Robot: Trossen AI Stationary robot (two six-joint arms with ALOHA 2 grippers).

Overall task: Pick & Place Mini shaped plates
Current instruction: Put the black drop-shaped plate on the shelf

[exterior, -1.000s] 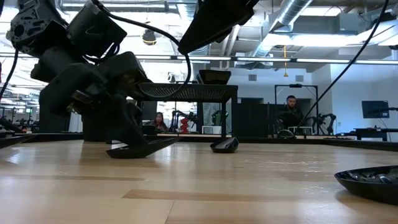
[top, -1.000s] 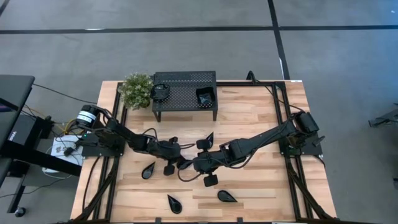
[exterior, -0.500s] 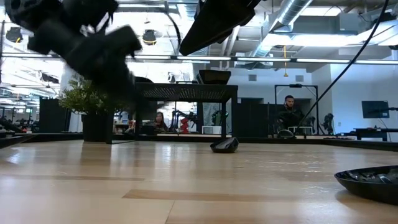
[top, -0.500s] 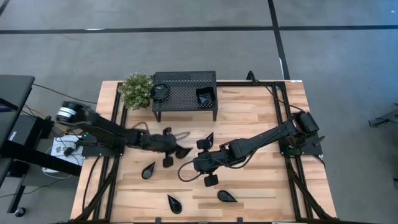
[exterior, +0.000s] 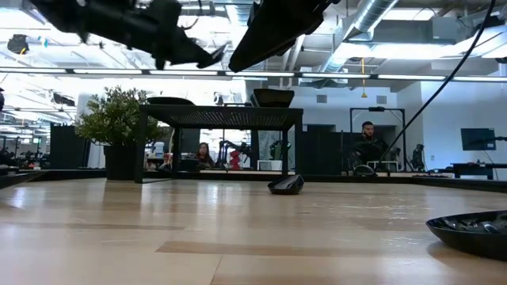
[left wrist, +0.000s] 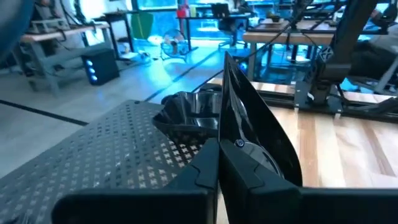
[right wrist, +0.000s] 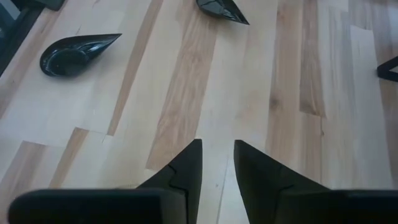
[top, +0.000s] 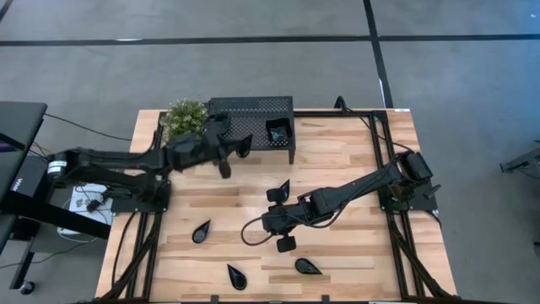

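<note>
Holding a teardrop plate (left wrist: 252,134) edge-up between its closed fingers, the left gripper (top: 239,145) hangs at the front of the black rack (top: 251,116), toward 11 o'clock on the table (top: 354,169). On the rack lies a squarish plate (top: 278,129). The right gripper (right wrist: 216,165) hovers low near the table centre, fingers slightly apart and empty, with loose plates (top: 201,230) around 6 to 8 o'clock.

Four small black teardrop plates lie loose on the table. One perforated rack (top: 253,114) and one potted plant (top: 182,117) stand far.
</note>
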